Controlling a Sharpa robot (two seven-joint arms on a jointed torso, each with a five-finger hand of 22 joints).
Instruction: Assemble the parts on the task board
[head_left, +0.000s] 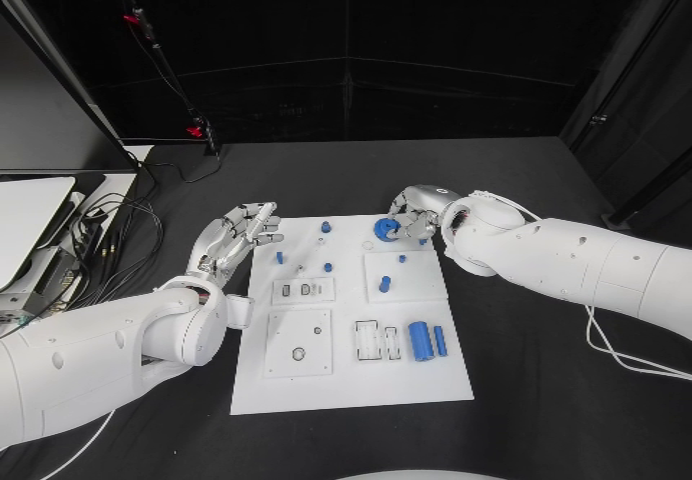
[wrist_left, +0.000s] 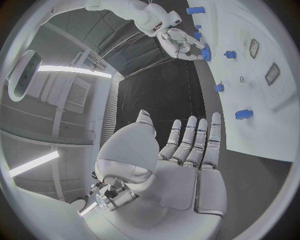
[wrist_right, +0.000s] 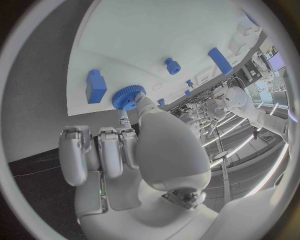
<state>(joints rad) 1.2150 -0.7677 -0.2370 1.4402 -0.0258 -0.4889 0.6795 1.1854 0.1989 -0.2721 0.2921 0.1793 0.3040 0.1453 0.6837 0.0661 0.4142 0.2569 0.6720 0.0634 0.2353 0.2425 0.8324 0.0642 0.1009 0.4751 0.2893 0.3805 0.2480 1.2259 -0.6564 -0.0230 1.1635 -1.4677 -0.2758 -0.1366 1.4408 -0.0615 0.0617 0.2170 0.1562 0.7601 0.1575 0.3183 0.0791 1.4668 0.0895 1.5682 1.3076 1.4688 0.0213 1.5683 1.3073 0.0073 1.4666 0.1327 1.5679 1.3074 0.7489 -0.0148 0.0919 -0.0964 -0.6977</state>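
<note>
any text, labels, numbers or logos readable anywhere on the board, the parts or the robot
None can be read.
White rectangular task board: no print shows; its marks are recesses and outlines only.
Small blue plastic parts, such as the blue cylinder and the round blue toothed gear held in the right hand: plain, no markings.
Silver left hand and white arms: no visible logo or label.

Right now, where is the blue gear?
In the head view the blue gear sits at the task board's far right corner, pinched by the right hand's fingers, near a small blue peg.
</note>
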